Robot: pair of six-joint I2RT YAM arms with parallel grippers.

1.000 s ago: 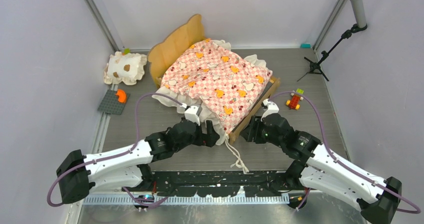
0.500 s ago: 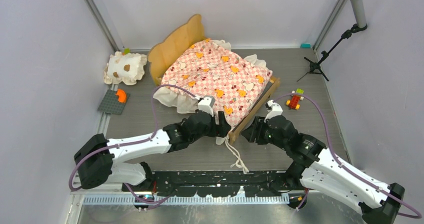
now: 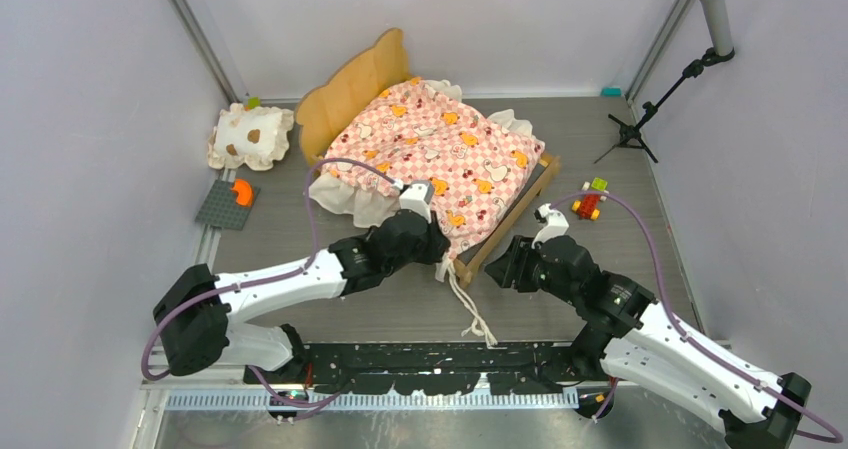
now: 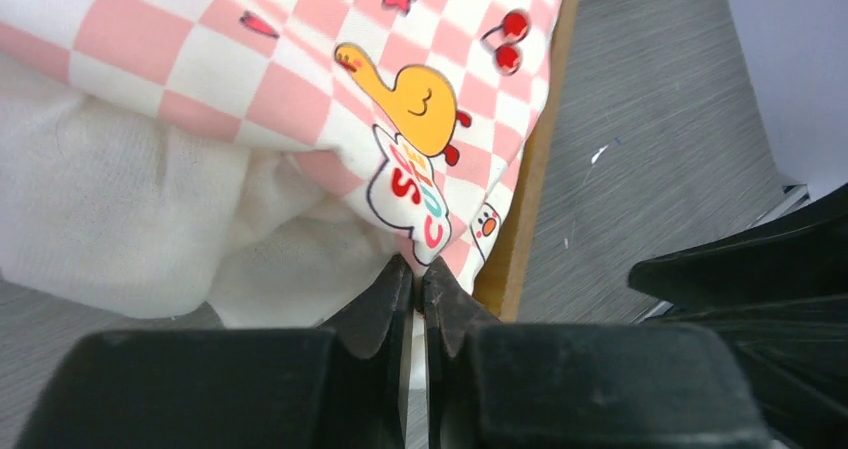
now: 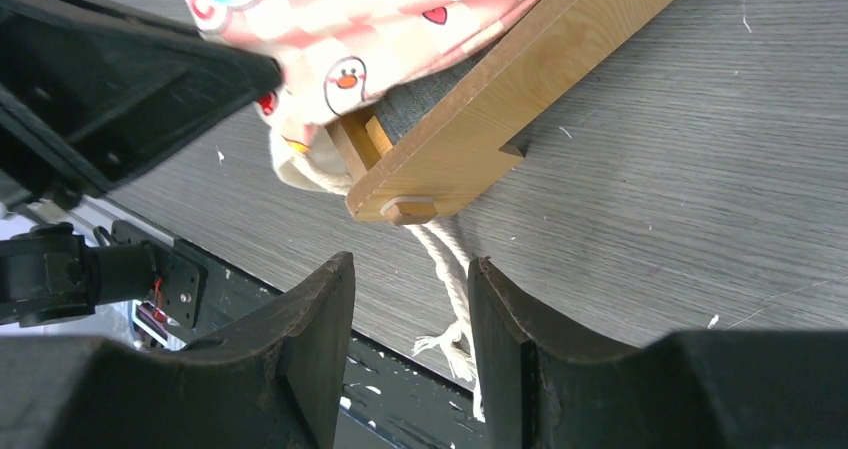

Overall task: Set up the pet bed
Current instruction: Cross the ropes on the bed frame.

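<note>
Left arm reaches forward, left gripper [image 4: 415, 274] pinched on the pet bed [image 3: 440, 154] at its mattress corner; right gripper [image 5: 410, 266] hovers spread, frame corner [image 5: 420, 184] just ahead.

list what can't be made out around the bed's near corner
- Top view: left arm hides the left fingers.
- Left wrist view: fingers shut against the pet bed; pinched cloth unclear.
- Right wrist view: top edge crops the bed.
- Top view: red-yellow toy too small to identify.

Pale lilac walls [image 3: 90, 169] close the space on three sides. The floor [image 3: 560, 119] is grey, with a fine wood grain. Metal posts [image 3: 195, 39] stand in the back corners. At the right, a black tripod [image 3: 630, 134] holds a grey tube [image 3: 714, 9].
</note>
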